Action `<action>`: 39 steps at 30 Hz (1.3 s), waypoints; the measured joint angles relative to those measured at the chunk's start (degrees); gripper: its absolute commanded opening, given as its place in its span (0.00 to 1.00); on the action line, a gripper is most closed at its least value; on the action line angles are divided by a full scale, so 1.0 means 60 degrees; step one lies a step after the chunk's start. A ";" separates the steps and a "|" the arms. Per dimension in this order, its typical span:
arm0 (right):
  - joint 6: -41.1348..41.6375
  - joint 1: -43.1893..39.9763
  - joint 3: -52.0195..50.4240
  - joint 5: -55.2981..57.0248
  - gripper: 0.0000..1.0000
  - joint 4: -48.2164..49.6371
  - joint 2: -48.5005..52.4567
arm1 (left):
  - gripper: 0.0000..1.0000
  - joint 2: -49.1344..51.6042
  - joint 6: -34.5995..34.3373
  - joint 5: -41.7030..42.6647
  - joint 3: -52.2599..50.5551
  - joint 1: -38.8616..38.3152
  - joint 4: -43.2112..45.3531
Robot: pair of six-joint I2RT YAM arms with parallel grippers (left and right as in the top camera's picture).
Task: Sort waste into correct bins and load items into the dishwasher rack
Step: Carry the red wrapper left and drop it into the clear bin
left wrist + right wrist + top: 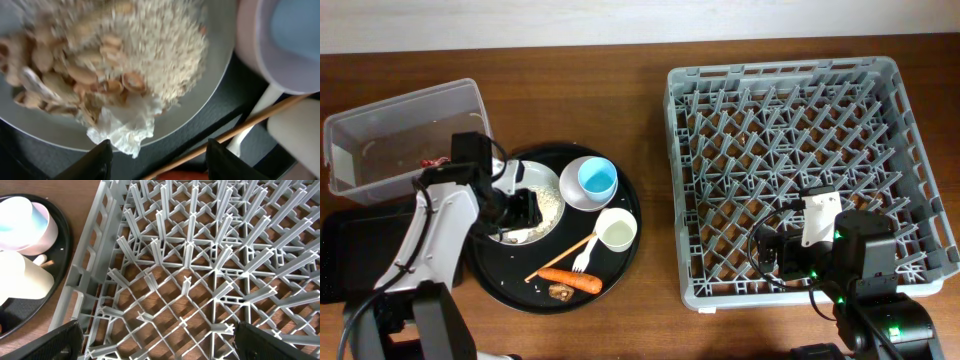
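Note:
The white plate (542, 216) sits on the round black tray and holds pale shredded scraps (165, 45), brown shell bits (75, 75) and a crumpled white tissue (127, 125). My left gripper (520, 213) is open and empty just above the plate's near rim (160, 165). The light blue cup (596, 178) stands in the small white bowl (572, 190). The white cup (616, 231), white fork (582, 262), orange carrot (570, 279) and brown bits (560, 292) lie on the tray. My right gripper (775, 255) is open and empty over the grey rack's (800, 150) front left (155, 340).
The clear tub (380, 120) at the back left holds a small red-and-white piece (438, 160). The flat black tray (350, 250) lies in front of it, partly under my left arm. A wooden stick (560, 258) lies on the round black tray (620, 270).

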 measured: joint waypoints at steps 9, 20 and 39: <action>-0.0004 0.0000 0.0000 -0.0004 0.99 -0.0062 0.0000 | 0.37 0.0000 0.0000 -0.0579 -0.0732 0.0000 0.0645; 0.0004 0.0000 0.0000 0.0000 0.99 -0.0062 0.0000 | 0.28 0.0000 0.0000 -0.0597 -0.0878 0.0000 0.1421; 0.0000 0.0000 0.0000 -0.0004 0.99 -0.0062 0.0000 | 0.01 -0.0357 0.0004 -0.0707 0.0113 0.0000 -0.0379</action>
